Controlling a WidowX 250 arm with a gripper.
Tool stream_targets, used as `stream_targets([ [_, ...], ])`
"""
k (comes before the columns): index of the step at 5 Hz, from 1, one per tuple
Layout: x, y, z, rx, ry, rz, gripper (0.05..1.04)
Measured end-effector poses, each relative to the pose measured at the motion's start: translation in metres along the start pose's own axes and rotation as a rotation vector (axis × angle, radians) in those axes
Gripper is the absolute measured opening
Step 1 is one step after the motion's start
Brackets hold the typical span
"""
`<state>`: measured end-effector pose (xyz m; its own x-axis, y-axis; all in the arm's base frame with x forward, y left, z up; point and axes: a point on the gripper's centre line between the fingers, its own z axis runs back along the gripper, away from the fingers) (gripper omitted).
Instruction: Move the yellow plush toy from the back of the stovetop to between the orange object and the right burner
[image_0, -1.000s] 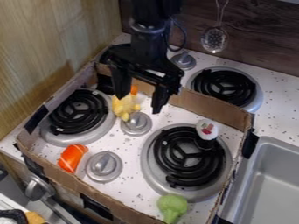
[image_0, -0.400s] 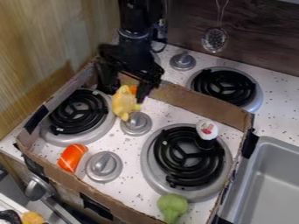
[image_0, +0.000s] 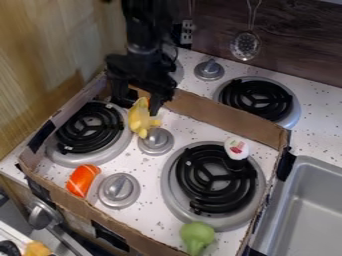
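Observation:
The black gripper (image_0: 139, 104) hangs down at the back left of the cardboard-edged stove area, right at a yellow plush-like toy (image_0: 139, 119). The toy lies by the upper stove knob (image_0: 157, 141), with a bit of orange at its top, and the gripper partly covers its upper end. Whether the gripper holds it I cannot tell. An orange piece with white stripes (image_0: 82, 180) lies at the left front. A green broccoli-like toy (image_0: 197, 236) is at the front edge. A small white round thing with red marks (image_0: 237, 148) stands at the right burner's back edge.
A cardboard rim (image_0: 220, 119) with black tape surrounds the left burner (image_0: 90, 127), the right burner (image_0: 212, 182) and the front knob (image_0: 119, 190). A metal sink (image_0: 307, 210) is at the right. A slotted spoon (image_0: 246, 46) hangs on the back wall.
The gripper has moved left and back, to the yellow toy. The toy is turned slightly and looks narrower. At the lower left edge, the dark and orange-yellow things have shifted a little.

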<state>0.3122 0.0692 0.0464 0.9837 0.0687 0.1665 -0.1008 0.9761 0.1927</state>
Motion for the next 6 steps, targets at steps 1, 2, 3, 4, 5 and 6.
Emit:
stream_targets([
  [1,0.0,0.002,-0.017,-0.021,0.005,0.009,0.999],
  [2,0.002,0.001,-0.029,-0.028,0.0,0.021,0.999],
  [3,0.002,-0.001,-0.037,-0.031,-0.002,0.044,0.958],
  [4,0.006,-0.002,-0.04,0.007,-0.023,0.043,0.689],
  [5,0.002,-0.008,-0.044,0.027,-0.044,0.068,0.439],
  [6,-0.002,-0.012,-0.041,0.05,-0.069,0.071,0.331],
])
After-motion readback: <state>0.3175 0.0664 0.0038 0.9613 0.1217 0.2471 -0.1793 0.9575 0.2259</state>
